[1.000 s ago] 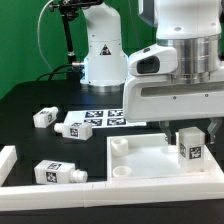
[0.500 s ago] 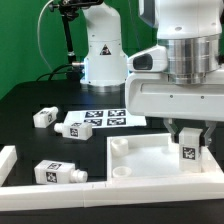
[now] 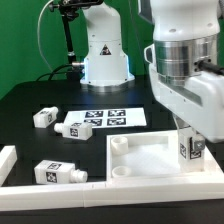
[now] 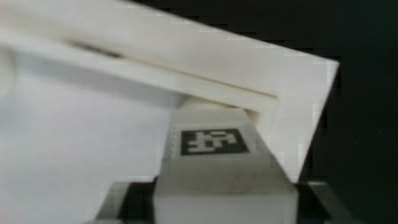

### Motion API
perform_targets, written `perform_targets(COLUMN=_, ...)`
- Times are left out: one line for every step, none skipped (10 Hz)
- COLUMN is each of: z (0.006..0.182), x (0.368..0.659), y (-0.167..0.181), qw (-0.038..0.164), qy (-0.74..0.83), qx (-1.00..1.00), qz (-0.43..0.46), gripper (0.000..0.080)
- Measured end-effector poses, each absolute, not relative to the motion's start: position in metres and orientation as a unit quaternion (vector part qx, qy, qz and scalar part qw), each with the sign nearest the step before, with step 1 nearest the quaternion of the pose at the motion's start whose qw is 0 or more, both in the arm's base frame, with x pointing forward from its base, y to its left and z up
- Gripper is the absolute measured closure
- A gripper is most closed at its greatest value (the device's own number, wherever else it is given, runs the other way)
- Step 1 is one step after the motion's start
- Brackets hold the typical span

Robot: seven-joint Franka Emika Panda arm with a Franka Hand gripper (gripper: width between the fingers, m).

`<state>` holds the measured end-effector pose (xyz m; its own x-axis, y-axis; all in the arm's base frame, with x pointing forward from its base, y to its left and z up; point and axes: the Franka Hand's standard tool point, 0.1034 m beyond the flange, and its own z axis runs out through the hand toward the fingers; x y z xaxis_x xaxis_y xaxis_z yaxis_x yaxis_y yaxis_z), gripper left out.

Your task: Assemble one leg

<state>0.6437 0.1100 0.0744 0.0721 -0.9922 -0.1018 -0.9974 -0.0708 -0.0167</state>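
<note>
My gripper (image 3: 191, 138) is shut on a white square-section leg (image 3: 192, 148) with a black-and-white tag, held upright at a corner of the large flat white panel (image 3: 150, 160) at the exterior view's right. In the wrist view the leg (image 4: 222, 160) runs between my fingers (image 4: 143, 203), its far end against the panel's raised rim (image 4: 214, 70). Whether the leg's end sits in the corner hole is hidden. Three more legs lie on the black table: two (image 3: 44, 117) at the exterior view's left and one (image 3: 58, 171) near the front.
The marker board (image 3: 100, 122) lies flat behind the panel. A white rail (image 3: 8, 160) runs along the front left of the table. The arm's base (image 3: 102, 55) stands at the back. A round boss (image 3: 120, 146) rises at the panel's left corner.
The wrist has turned about its upright axis while holding the leg. The leg has stayed at the panel's right corner and its tag now sits slightly rotated.
</note>
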Motion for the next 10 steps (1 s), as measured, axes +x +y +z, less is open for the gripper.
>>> perform_targets(z=0.0735, x=0.6441, y=0.1104, qw=0.043, qy=0.723, qx=-0.689, qz=0.036, gripper=0.0512)
perform_targets(z=0.0735, x=0.6445, y=0.111, qw=0.043, qy=0.759, qx=-0.649, qz=0.037, gripper=0.0512)
perform_targets(z=0.0735, x=0.6446, y=0.1106, qw=0.044, qy=0.776, qx=-0.628, qz=0.037, gripper=0.0512)
perform_targets(z=0.0736, x=0.6446, y=0.1108, qw=0.044, qy=0.788, qx=-0.613, qz=0.037, gripper=0.0512)
perform_targets(z=0.0737, x=0.6446, y=0.1108, qw=0.043, qy=0.793, qx=-0.607, qz=0.037, gripper=0.0512)
perform_targets(z=0.0738, x=0.6447, y=0.111, qw=0.043, qy=0.797, qx=-0.601, qz=0.036, gripper=0.0512)
perform_targets(z=0.0738, x=0.6447, y=0.1109, qw=0.043, qy=0.794, qx=-0.605, qz=0.036, gripper=0.0512)
perform_targets(z=0.0727, x=0.6441, y=0.1112, qw=0.042, qy=0.793, qx=-0.607, qz=0.037, gripper=0.0512)
perform_targets(z=0.0724, x=0.6442, y=0.1113, qw=0.043, qy=0.793, qx=-0.607, qz=0.036, gripper=0.0345)
perform_targets(z=0.0738, x=0.6451, y=0.112, qw=0.044, qy=0.79, qx=-0.61, qz=0.035, gripper=0.0345)
